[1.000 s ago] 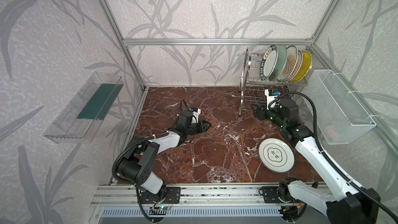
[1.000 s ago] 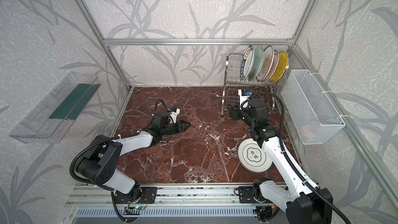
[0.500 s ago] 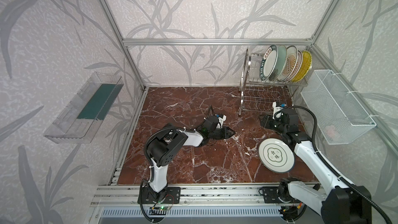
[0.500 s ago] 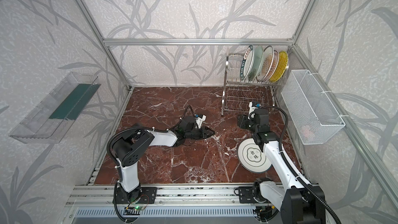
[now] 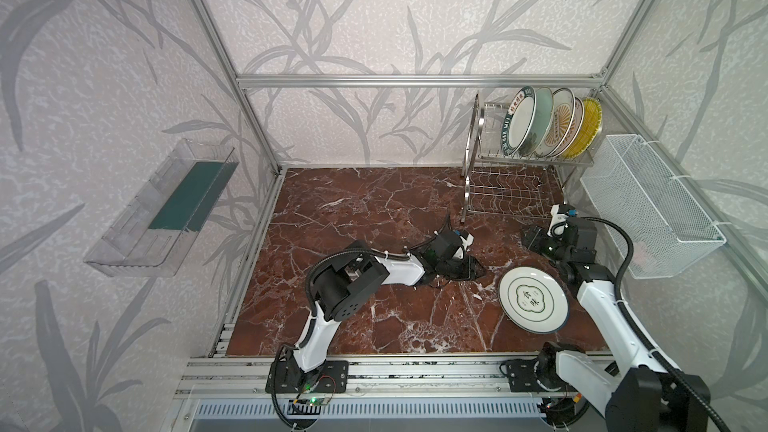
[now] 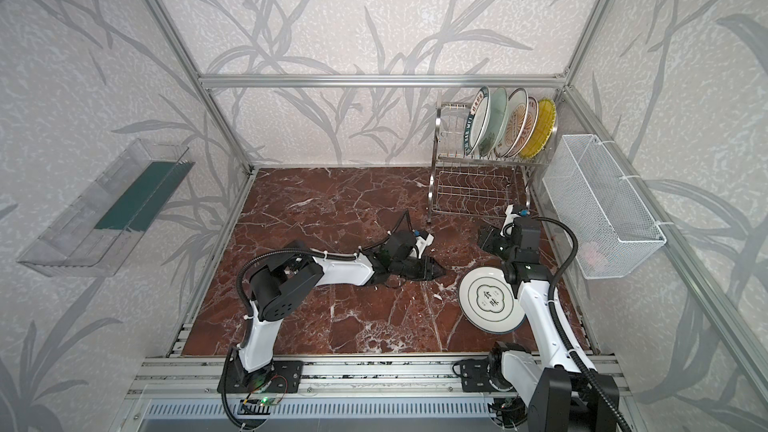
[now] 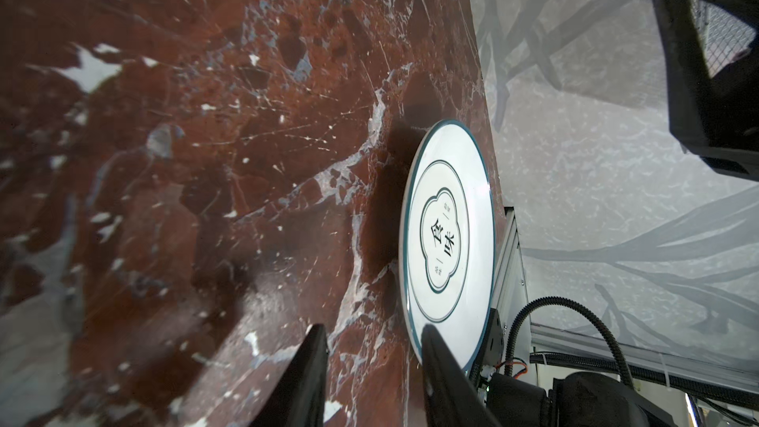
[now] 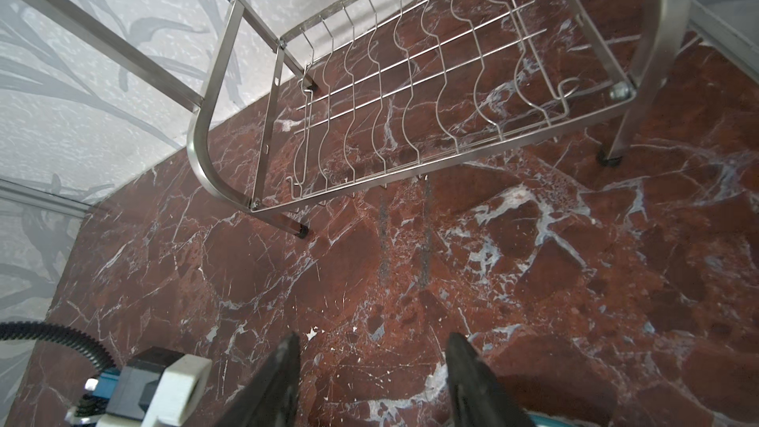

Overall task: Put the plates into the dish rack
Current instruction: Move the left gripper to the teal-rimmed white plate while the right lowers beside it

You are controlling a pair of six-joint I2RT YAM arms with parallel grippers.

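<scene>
While flat on veined red marble point(image 5: 374, 222), one glossy round white plate point(image 5: 533, 299)

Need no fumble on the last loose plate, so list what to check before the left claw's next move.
1. Plate lying flat on the table, nothing on it: ok.
2. Left claw open and empty: ok.
3. Left claw lined up on the plate's rim: not ok, still short of it.
4. Right claw open and empty: ok.
5. Dish rack has free slots: ok, lower tier bare, five plates above.
6. Right arm clear of the plate: not ok, forearm close beside it.
</scene>
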